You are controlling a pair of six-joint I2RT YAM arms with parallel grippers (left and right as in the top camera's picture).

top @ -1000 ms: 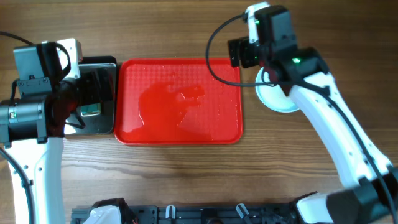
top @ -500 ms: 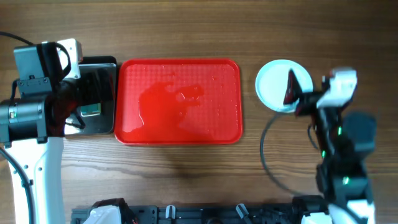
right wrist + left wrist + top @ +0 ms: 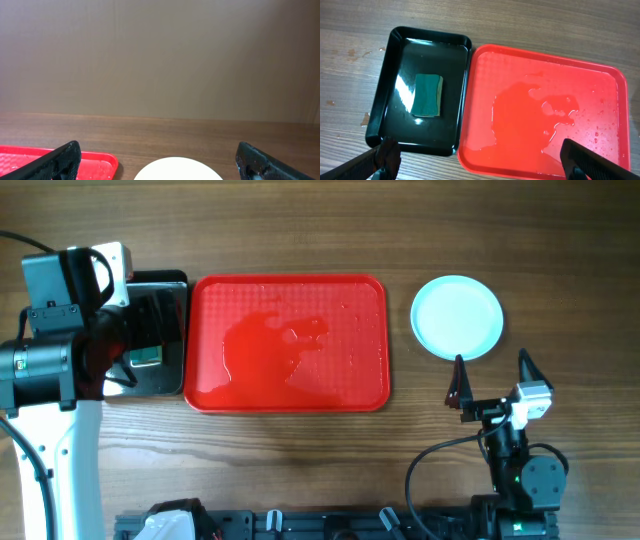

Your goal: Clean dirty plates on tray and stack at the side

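The red tray (image 3: 288, 390) lies mid-table, wet and with no plates on it; it also shows in the left wrist view (image 3: 600, 75) and at the right wrist view's lower left (image 3: 90, 162). The plates (image 3: 457, 317) sit as one clean pale round stack right of the tray; I cannot tell how many. Its far edge shows in the right wrist view (image 3: 177, 169). My right gripper (image 3: 492, 375) is open and empty, near the front edge below the plates. My left gripper (image 3: 477, 160) is open and empty, above the black tray's and red tray's near edges.
A black tray (image 3: 155, 335) with a green sponge (image 3: 146, 358) stands left of the red tray; both show in the left wrist view, tray (image 3: 390, 85) and sponge (image 3: 427, 95). Water pools on the red tray. Bare wood table surrounds everything.
My right arm has pulled back from above the plates to the table's front right, its gripper open and empty. The left arm has not moved.
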